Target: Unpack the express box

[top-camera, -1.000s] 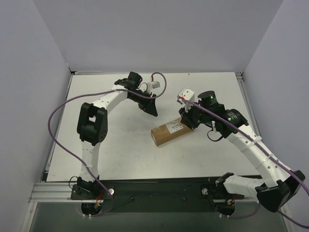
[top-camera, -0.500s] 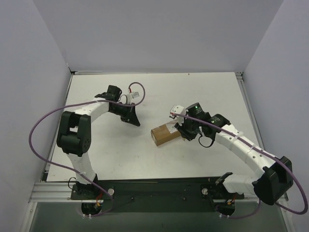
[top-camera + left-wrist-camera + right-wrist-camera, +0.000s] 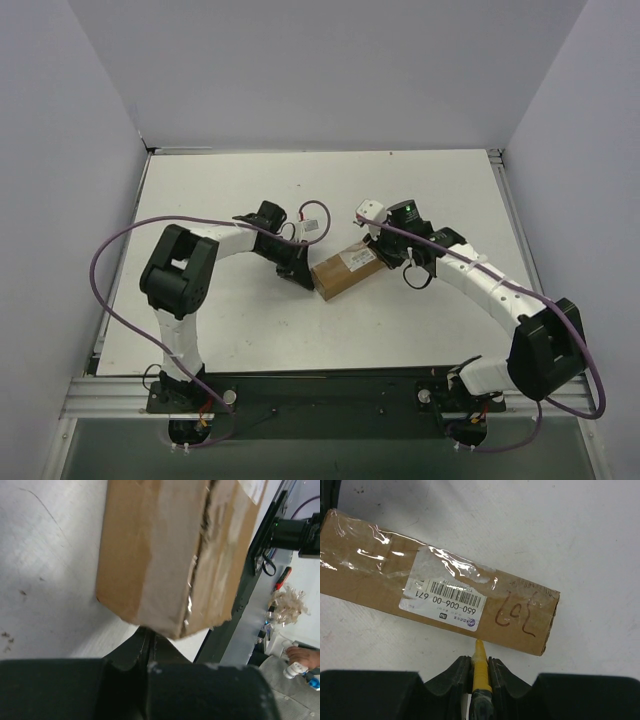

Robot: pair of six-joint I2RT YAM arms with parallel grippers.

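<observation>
The express box (image 3: 345,272) is a small oblong brown carton lying mid-table, with a white barcode label (image 3: 445,602) and clear tape on top. My left gripper (image 3: 305,278) is shut with nothing in it, its tips (image 3: 149,636) right at the box's torn left end (image 3: 155,550). My right gripper (image 3: 384,254) hangs over the box's right part and is shut on a slim yellow utility knife (image 3: 481,672). The knife's tip meets the long side of the box (image 3: 380,575) just below the label.
White walls close in the table (image 3: 220,330) on the left, back and right. Purple cables (image 3: 110,262) loop off both arms. A dark rail (image 3: 320,395) with the arm bases runs along the near edge.
The left arm swung from the back of the table down to the box's left end and its jaws shut. The right gripper shifted along the box with the knife, and the box turned slightly.
</observation>
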